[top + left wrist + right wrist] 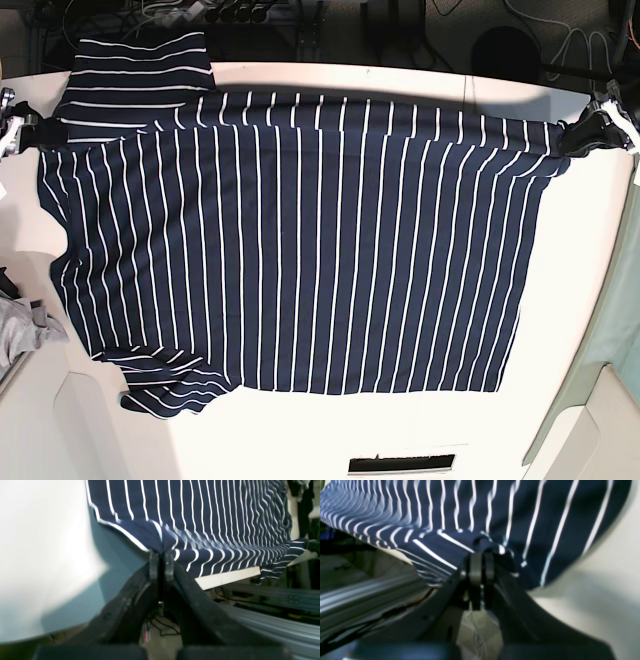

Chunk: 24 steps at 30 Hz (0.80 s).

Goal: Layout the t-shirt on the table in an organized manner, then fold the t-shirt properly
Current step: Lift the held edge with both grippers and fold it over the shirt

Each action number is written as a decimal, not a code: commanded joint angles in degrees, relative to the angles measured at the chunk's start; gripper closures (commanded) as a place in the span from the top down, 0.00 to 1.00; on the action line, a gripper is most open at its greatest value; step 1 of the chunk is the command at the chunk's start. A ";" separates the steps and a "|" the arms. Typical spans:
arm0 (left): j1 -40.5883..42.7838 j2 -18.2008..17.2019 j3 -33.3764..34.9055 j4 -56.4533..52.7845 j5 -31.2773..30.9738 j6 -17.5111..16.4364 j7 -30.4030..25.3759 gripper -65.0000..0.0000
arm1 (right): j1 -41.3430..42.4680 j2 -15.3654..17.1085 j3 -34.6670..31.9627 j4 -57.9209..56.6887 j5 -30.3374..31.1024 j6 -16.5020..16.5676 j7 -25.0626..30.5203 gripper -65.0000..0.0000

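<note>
Left hand (161,563) clamped on t-shirt (200,517) corner

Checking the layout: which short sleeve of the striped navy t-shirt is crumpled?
The sleeve at the base view's bottom left is bunched; the other sleeve lies flat.

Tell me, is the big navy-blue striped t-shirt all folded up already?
No, the navy-blue striped fabric t-shirt lies spread open across the flat white table, unfolded.

No text, label, brand, number or sign can be read in any of the views.
</note>
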 commanded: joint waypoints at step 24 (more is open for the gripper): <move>-20.83 -1.38 18.58 -19.06 19.54 -0.30 -11.28 0.00 | 17.57 -6.97 0.04 -10.10 -15.19 -0.94 15.69 0.00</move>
